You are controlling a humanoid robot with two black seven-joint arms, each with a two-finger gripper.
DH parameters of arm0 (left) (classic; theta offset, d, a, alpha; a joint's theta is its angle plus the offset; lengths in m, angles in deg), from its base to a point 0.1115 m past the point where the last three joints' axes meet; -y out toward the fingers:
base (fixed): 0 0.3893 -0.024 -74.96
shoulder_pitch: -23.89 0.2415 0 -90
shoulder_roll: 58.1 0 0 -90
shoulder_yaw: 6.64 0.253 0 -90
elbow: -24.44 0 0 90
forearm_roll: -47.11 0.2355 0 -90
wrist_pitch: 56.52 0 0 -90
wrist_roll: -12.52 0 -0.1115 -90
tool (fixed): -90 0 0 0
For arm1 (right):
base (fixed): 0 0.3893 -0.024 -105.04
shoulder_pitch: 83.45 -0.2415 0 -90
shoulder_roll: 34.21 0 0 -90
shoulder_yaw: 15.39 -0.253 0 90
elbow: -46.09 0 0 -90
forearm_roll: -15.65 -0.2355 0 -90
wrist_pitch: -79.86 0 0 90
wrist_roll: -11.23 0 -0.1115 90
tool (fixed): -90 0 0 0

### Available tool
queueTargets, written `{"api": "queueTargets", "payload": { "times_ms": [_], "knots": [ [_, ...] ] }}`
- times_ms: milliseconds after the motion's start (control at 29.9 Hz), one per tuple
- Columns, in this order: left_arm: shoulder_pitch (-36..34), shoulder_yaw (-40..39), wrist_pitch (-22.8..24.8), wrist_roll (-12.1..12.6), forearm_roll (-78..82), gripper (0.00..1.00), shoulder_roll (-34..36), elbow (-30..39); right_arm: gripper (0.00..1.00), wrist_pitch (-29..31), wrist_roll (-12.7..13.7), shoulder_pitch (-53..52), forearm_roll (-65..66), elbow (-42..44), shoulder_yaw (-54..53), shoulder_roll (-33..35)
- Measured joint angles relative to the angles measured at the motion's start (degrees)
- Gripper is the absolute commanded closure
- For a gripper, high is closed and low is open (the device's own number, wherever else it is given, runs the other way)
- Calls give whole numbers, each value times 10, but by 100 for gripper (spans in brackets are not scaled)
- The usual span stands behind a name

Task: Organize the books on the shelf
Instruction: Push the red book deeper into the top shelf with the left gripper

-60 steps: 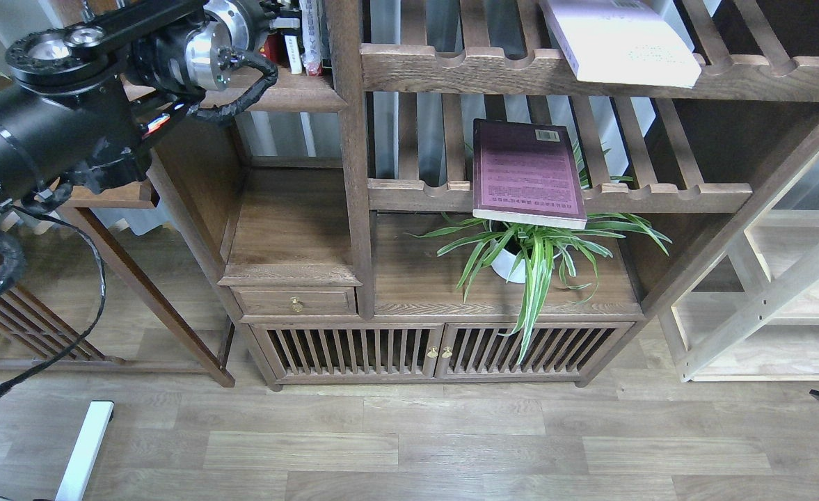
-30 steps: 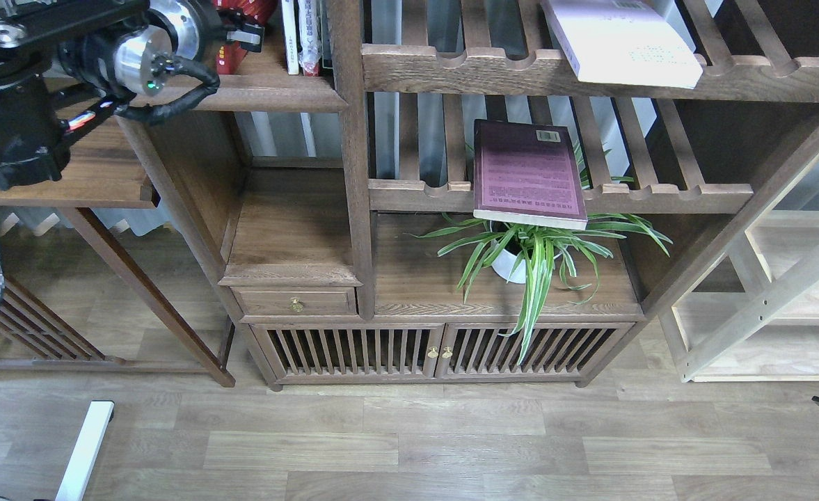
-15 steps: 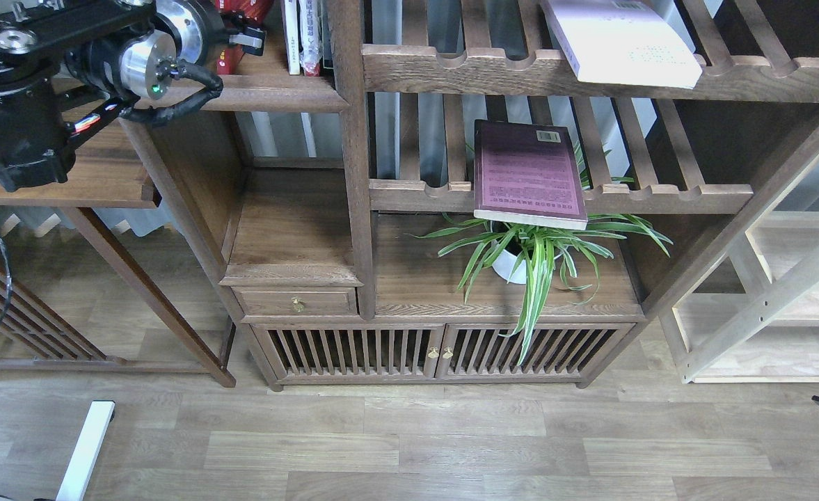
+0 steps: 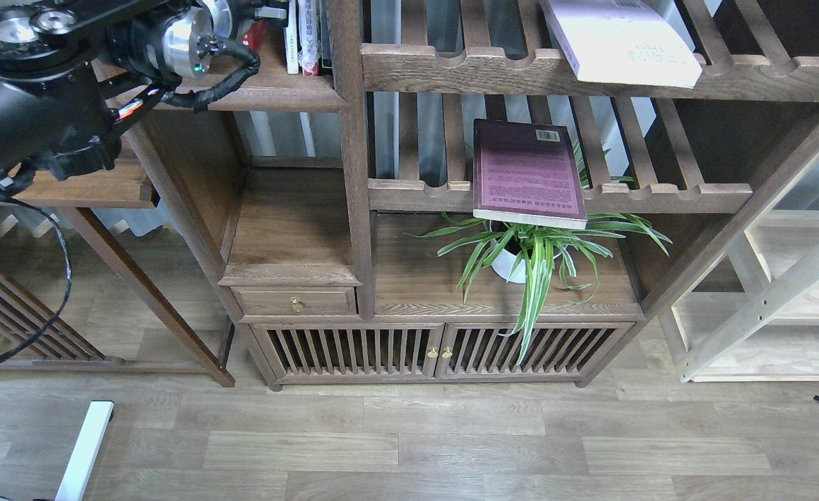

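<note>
Since my left hand (image 4: 270, 12) sits at eleven o'clock on the shelf (image 4: 277, 94), its fingers cropped so I cannot tell its opening, a careless push could topple the upright books (image 4: 301, 35); the maroon book (image 4: 526, 174) overhangs its rack centrally.

Dark wooden shelf (image 4: 277, 94) under upright books (image 4: 303, 35); maroon book (image 4: 526, 172) flat on slatted rack (image 4: 660, 197).
</note>
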Motion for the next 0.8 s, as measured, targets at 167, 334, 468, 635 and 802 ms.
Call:
{"api": "queueTargets", "payload": {
  "times_ms": [167, 334, 468, 635, 802],
  "knots": [
    [3, 0, 0, 5, -1, 100, -2, 1, 0, 0, 0, 3, 0, 0, 0, 9],
    [8, 9, 0, 6, -1, 99, -11, 2, 0, 0, 0, 4, 0, 0, 0, 11],
    [9, 11, 0, 6, -1, 84, -14, 2, 0, 0, 0, 5, 0, 0, 0, 11],
    [9, 11, 0, 7, -2, 56, -14, 5, 0, 0, 0, 5, 0, 0, -1, 11],
    [9, 11, 0, 11, -5, 17, -7, 11, 0, 0, 0, 4, 0, 0, -1, 12]
  ]
}}
